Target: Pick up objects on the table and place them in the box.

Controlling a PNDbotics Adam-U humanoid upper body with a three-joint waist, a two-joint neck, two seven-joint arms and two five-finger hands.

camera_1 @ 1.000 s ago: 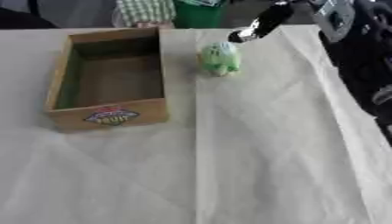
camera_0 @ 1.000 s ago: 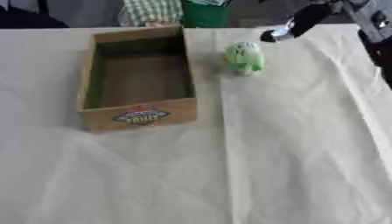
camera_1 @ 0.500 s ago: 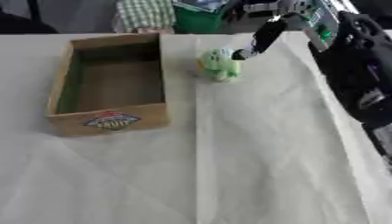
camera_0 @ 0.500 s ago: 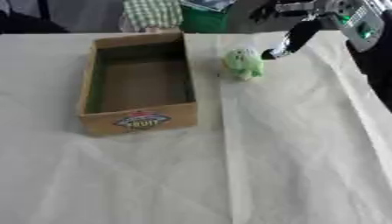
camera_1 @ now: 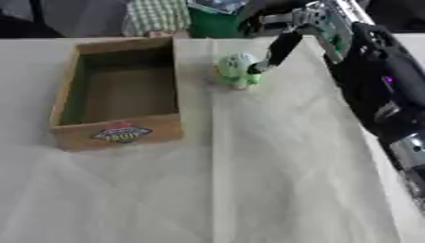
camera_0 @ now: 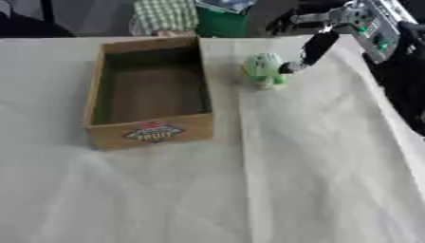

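Note:
A small green and white toy point(camera_0: 263, 70) sits on the white cloth just right of the wooden box point(camera_0: 149, 93), near the box's far right corner. The box is open-topped with a fruit label on its front wall, and I see nothing inside it. My right hand point(camera_1: 278, 47) comes in from the upper right with its fingers straight. One black fingertip point(camera_0: 292, 67) reaches down to the toy's right side, touching it or nearly so. My left hand shows in neither view.
The table is covered by a creased white cloth point(camera_0: 315, 156). My right arm point(camera_1: 382, 90) runs along the right edge. At the far edge sit a green container point(camera_0: 217, 21) and a person in a checked shirt point(camera_0: 163, 16).
My right hand has come down and to the left, from above the toy to its right side. The view has also shifted a little.

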